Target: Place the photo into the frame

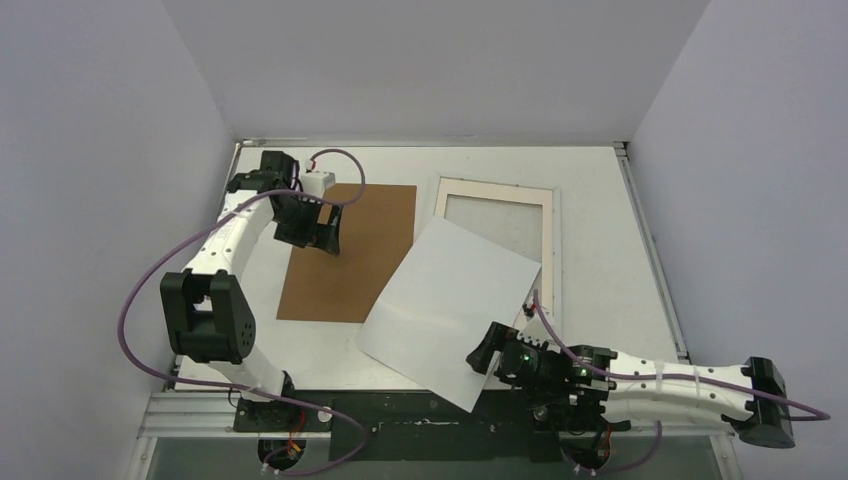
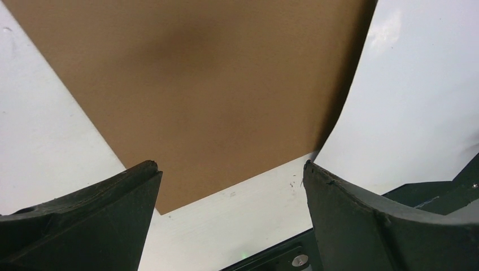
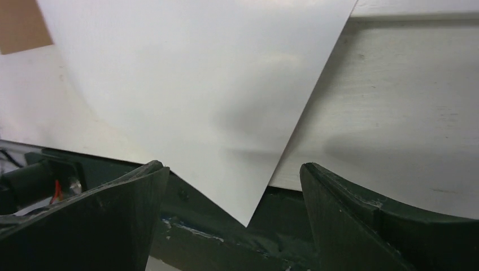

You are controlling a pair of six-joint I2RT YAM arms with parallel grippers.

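The photo (image 1: pixel 450 305) lies diagonally with a plain white side up, and its printed side is hidden. Its far corner overlaps the white-bordered frame (image 1: pixel 549 215), which lies flat at the back right. Its near corner juts past the table's front edge over the dark base. My right gripper (image 1: pixel 483 355) is open beside that near corner. In the right wrist view the photo (image 3: pixel 197 84) tapers to a point between the spread fingers of the right gripper (image 3: pixel 231 166), and nothing is held. My left gripper (image 1: pixel 322 238) hangs open over the brown board, its jaws (image 2: pixel 229 165) holding nothing.
A plain brown backing board (image 1: pixel 355 260) lies left of the photo, also seen in the left wrist view (image 2: pixel 214 84). The photo's left corner (image 2: pixel 418 101) overlaps the board's right side. White walls close in the white table (image 1: pixel 600 270) on three sides. The dark mounting rail (image 1: pixel 420 430) runs along the front.
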